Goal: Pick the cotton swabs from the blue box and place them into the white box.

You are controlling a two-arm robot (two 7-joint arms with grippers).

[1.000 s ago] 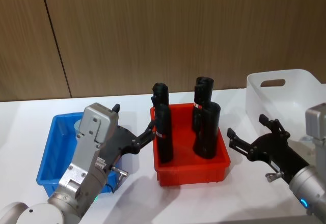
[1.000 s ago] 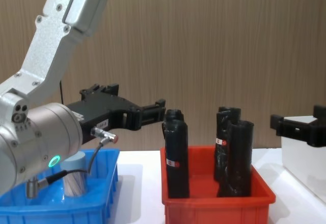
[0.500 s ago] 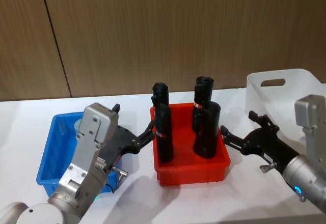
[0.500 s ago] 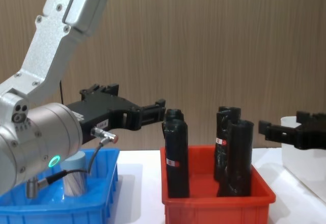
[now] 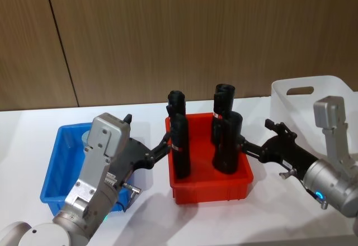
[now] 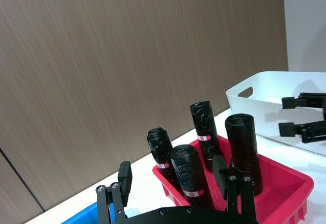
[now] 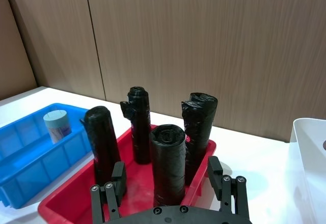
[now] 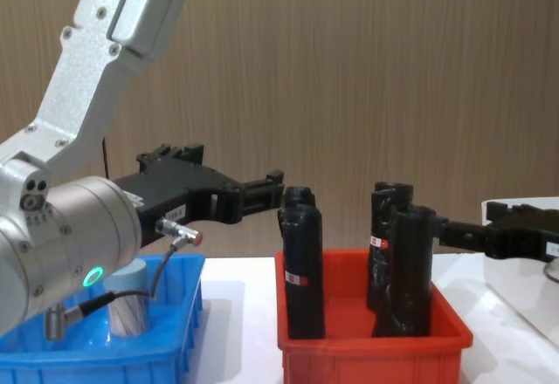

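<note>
- My left gripper (image 5: 146,135) hangs above the right part of the blue box (image 5: 51,174). The forearm rises steeply from the near edge of the counter (image 5: 224,226), and the wrist is bent so that the fingers point toward the red bin (image 5: 210,191).
- Its two fingers are spread wide and nothing is between them. The lower finger tip is near the front left black roll; I cannot tell if they touch.
- My right gripper (image 5: 258,135) comes in from the right, over the counter between the red bin and the white box (image 5: 281,110), almost level, and points at the bin's right wall. Its fingers are also spread apart and empty, and the lower one is close to the front right roll.
- The blue box stands toward the left edge of the counter. I see one tub of cotton swabs (image 7: 56,126) upright near its far wall, with the pale lid on top. In the head view my left arm covers most of it.
- The red bin is in the middle of the counter and holds four black rolls (image 5: 180,154), all upright, two in front and two behind.
- The white box stands at the right edge, with its handle slot in the far end wall.
- The rolls stand between the two grippers.
</note>
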